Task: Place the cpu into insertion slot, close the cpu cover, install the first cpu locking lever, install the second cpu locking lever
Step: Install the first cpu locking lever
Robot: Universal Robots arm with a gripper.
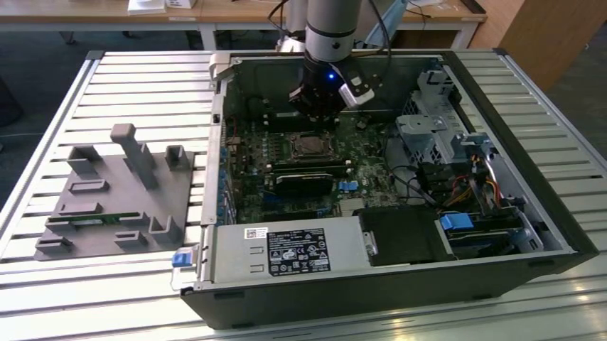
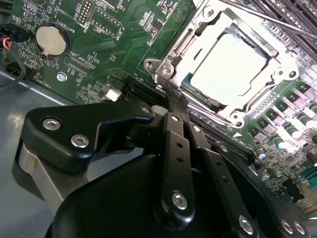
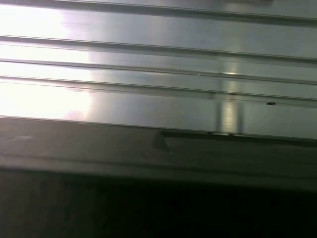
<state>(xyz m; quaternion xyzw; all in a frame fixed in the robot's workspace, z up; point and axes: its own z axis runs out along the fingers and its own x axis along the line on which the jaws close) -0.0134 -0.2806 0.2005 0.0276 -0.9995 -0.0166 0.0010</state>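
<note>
The cpu lies flat in the insertion slot on the green motherboard, its metal top glaring bright. The silver cpu cover is down around it, framing the chip through its window. A thin metal lever rod runs along one side of the socket. My gripper has its black fingers drawn together, shut with nothing visible between them, and their tips sit right at the socket's near corner. In the exterior view the gripper hangs inside the open computer case, just behind the socket.
The case walls enclose the board. Memory slots flank the socket; the power supply and a drive cage with cables stand farther off. A coin battery sits on the board. A grey fixture stands on the slatted table.
</note>
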